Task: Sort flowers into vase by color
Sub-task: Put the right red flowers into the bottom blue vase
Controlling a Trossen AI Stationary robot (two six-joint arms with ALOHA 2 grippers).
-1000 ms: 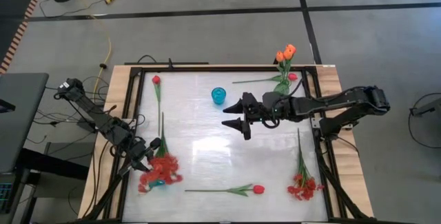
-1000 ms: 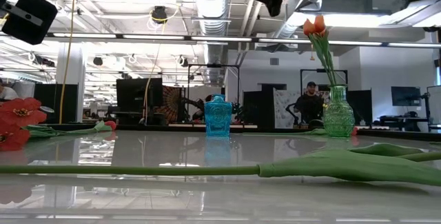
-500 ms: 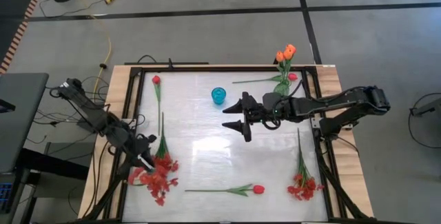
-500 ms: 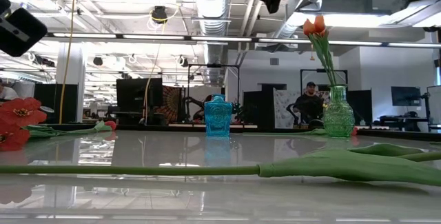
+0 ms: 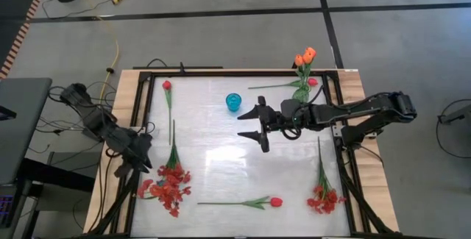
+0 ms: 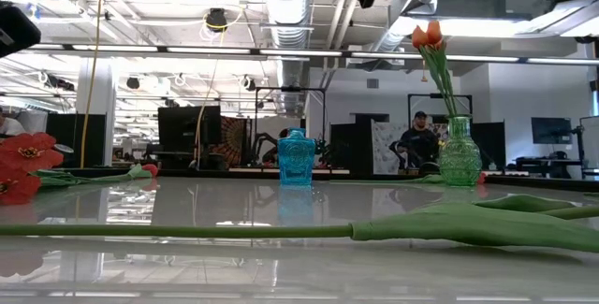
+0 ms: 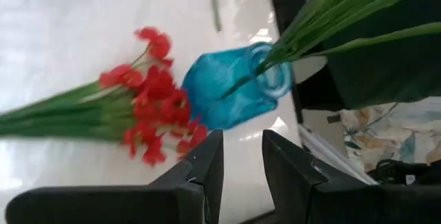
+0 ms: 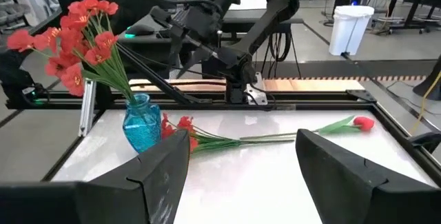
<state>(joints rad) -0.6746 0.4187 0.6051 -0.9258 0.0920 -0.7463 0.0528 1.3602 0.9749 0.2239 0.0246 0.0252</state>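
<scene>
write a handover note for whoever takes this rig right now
left end effector: open, empty, at the table's left edge.
right end effector: open, empty, above mid-table.
done: one red spray stands in the left blue vase; orange tulips in the green vase.
left: lying red sprays; lying red-pink tulips. second blue vase empty.

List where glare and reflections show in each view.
High view: a pale sheen lies across the middle of the table. Low view: the glossy top mirrors the blue vase and the ceiling lights. Left wrist view: the table is washed bright white beside the red spray. Right wrist view: even light, only soft reflections on the table.
</scene>
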